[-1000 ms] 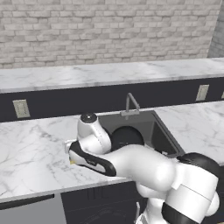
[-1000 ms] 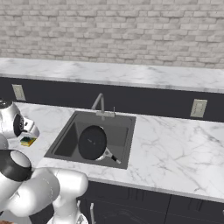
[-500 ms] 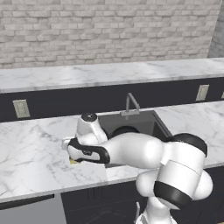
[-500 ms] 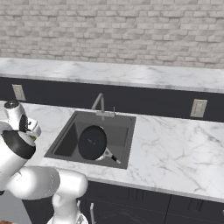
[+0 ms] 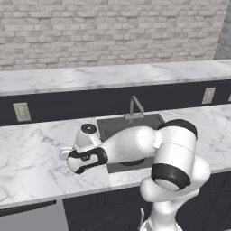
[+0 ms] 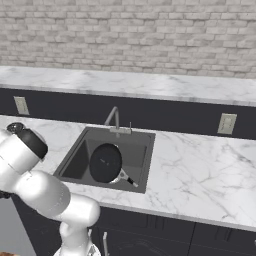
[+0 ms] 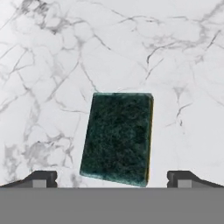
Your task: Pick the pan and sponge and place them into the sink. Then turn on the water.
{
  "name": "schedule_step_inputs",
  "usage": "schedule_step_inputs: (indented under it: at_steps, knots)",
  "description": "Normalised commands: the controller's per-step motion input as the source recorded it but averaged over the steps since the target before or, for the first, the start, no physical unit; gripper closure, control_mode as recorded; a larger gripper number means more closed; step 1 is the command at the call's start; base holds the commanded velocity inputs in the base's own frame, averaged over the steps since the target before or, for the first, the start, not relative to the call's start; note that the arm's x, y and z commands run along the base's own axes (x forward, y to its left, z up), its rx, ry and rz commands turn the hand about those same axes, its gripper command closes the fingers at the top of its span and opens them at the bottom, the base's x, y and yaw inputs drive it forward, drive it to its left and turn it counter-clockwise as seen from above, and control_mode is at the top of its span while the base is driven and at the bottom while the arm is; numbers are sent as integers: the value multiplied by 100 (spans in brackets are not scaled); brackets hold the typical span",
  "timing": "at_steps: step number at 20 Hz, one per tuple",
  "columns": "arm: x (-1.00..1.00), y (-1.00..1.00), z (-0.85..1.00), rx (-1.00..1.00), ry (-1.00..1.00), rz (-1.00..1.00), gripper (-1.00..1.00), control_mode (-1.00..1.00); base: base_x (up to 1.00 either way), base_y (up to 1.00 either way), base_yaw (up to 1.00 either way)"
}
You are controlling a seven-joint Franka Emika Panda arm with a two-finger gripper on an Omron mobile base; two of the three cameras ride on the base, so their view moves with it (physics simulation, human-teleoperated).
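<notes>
Open hand (image 7: 112, 177) above green sponge (image 7: 117, 137) on marble worktop (image 7: 52, 65), fingertips at 8 and 4 o'clock; pan (image 6: 106, 162) in sink (image 6: 140, 142)

pan (image 6: 106, 162) handle end hidden by sink (image 6: 145, 161) front wall, sink partly behind arm in left base view

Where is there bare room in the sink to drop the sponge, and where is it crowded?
Bare floor lies along the sink's left wall and back corners by the faucet. The pan crowds the middle and front right. The sponge sits on open counter between the open gripper fingertips.
</notes>
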Motion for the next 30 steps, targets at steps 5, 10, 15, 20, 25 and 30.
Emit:
schedule_step_inputs:
  at_steps: [5, 10, 15, 20, 25, 30]
  knots:
    - [0, 5, -50, -4, 0, 0, -100, -100, 0, 0, 0]
    - [9, 0, -32, -2, 0, 0, -100, -100, 0, 0, 0]
    - [29, 0, -5, 0, 0, 0, -100, -100, 0, 0, 0]
    - [30, 0, -2, 0, 0, 0, -100, -100, 0, 0, 0]
    - [24, 1, -21, 0, 0, 0, 100, -100, 0, 0, 0]
    - [13, 1, -15, 0, 0, 0, 100, -100, 0, 0, 0]
